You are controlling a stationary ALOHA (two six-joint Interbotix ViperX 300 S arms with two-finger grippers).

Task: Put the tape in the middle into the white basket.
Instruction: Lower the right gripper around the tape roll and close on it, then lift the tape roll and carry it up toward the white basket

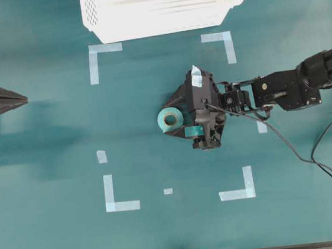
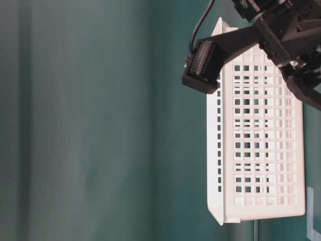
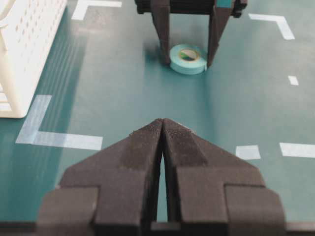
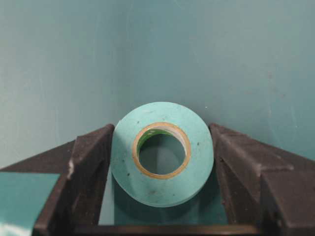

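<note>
White basket (image 1: 160, 9) cropped at top edge; fingers' (image 4: 88, 162) tape contact unclear.

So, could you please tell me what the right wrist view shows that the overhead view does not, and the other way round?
Only the right wrist view shows the tape's tan core up close, with a finger at each side of the roll. Only the overhead view shows the white basket at the far edge, the pale corner marks, and the left gripper parked aside. Both show the tape lying flat between the right gripper's fingers on the teal table.
</note>
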